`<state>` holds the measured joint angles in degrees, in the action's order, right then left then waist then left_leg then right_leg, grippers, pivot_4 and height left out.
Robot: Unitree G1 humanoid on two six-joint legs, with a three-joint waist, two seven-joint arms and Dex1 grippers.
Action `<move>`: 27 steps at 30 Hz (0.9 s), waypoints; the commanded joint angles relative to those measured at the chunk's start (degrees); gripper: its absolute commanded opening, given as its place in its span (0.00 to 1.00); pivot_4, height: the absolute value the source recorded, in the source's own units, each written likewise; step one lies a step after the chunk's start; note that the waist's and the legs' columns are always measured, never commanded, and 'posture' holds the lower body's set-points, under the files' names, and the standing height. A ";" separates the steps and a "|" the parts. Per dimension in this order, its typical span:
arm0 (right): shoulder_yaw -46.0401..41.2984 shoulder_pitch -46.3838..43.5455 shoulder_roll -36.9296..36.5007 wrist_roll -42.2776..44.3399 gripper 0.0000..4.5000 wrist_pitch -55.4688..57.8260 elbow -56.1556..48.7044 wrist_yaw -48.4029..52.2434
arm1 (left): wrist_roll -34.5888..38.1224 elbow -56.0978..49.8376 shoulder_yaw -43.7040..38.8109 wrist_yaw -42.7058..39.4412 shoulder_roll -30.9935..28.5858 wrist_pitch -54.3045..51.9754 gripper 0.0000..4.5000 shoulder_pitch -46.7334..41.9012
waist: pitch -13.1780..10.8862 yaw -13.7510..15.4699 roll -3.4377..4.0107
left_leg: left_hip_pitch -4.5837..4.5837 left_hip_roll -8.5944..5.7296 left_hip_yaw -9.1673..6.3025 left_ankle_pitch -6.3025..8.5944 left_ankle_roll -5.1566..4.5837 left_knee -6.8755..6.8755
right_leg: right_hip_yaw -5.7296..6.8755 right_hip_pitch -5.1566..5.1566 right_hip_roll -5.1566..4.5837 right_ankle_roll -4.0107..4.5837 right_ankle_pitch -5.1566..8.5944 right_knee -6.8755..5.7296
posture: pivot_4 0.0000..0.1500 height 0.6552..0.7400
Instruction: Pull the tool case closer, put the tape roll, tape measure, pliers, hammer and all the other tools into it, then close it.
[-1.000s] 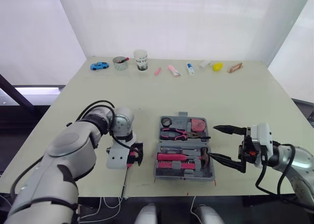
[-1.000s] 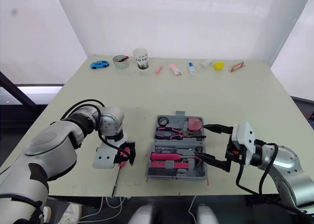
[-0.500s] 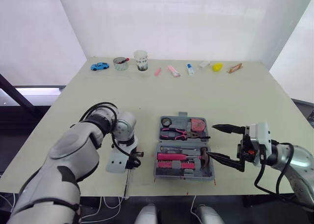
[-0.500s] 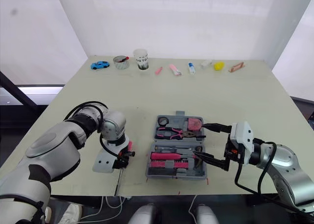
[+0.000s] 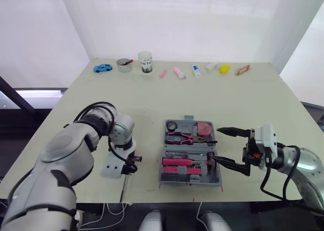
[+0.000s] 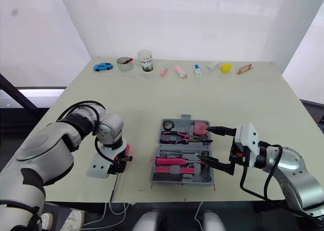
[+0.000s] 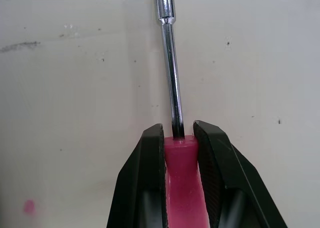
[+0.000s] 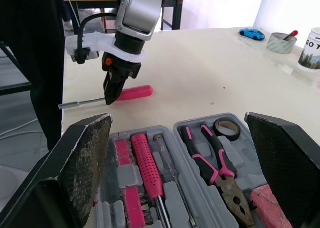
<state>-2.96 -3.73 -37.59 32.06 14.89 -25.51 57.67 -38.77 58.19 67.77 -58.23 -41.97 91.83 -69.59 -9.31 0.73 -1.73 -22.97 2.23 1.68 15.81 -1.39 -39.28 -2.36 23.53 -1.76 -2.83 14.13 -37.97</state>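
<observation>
L gripper (image 7: pixel 177 130) clenched on pink screwdriver (image 7: pixel 172 88) handle nr worktop (image 5: pixel 152 104) front edge, shaft pointing at that edge; tool case (image 5: pixel 190 183) lies to its right; R gripper (image 5: pixel 217 146) gapes at case's right side.

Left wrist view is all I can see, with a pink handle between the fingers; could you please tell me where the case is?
Observer: The case lies open on the table, to the right of the left gripper and apart from it.
Operator: Thank you. Is the screwdriver lifted?
Observer: No, it lies flat on the table.
Operator: And the right gripper?
Observer: It hovers open at the case's right edge.
</observation>
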 commanded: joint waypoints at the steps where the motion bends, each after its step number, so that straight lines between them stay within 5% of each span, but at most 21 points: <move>1: -0.52 -0.49 0.15 1.19 1.00 0.07 -2.36 -0.53 | 3.86 1.36 -0.31 0.70 -1.09 0.35 0.08 -2.01 | 0.00 0.01 0.00 | 0.00 0.00 0.00 0.00 0.00 -0.01 | 0.00 0.00 0.00 0.00 0.00 0.00 | 1.00 1.00; 8: -0.93 0.18 0.09 1.16 1.00 0.19 -3.02 -1.39 | 24.16 -7.97 -8.35 -7.89 -2.64 -19.58 0.08 2.03 | 0.00 0.20 0.00 | -0.01 0.00 -0.02 0.00 0.00 -0.02 | 0.04 0.00 -0.03 -0.01 0.00 -0.02 | 1.00 1.00; 16: -0.57 0.89 0.43 0.97 1.00 -0.02 -3.23 -1.82 | 38.77 -27.38 -18.42 -19.24 -13.05 -38.88 0.08 13.51 | -0.01 -1.65 0.02 | 0.04 0.09 -0.07 0.00 0.01 0.01 | 0.03 0.03 0.08 0.02 0.01 -0.10 | 1.00 1.00; 24: -0.43 0.22 0.34 1.16 1.00 -0.34 -2.08 -0.74 | 45.95 -45.38 -33.95 -18.53 -19.79 -66.76 0.08 29.63 | -0.02 -1.18 0.03 | 0.06 0.10 -0.06 0.00 0.01 -0.04 | 0.02 0.01 0.03 0.00 0.01 -0.12 | 1.00 1.00; 27: -0.14 -0.32 0.63 0.95 1.00 -0.63 -1.28 -0.28 | 46.67 -52.83 -41.02 -11.57 -20.19 -81.41 0.08 36.68 | -0.02 -1.10 0.03 | 0.07 0.10 -0.09 0.00 0.01 -0.05 | 0.02 0.00 0.00 0.00 0.01 -0.13 | 1.00 1.00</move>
<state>-2.45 -3.49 -37.02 32.23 15.21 -25.94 57.06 6.87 8.96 30.58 -72.26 -61.54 15.73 -33.31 -9.33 -0.38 -1.70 -22.90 2.32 1.45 15.80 -1.38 -39.32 -2.32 23.53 -1.76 -2.84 14.14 -38.11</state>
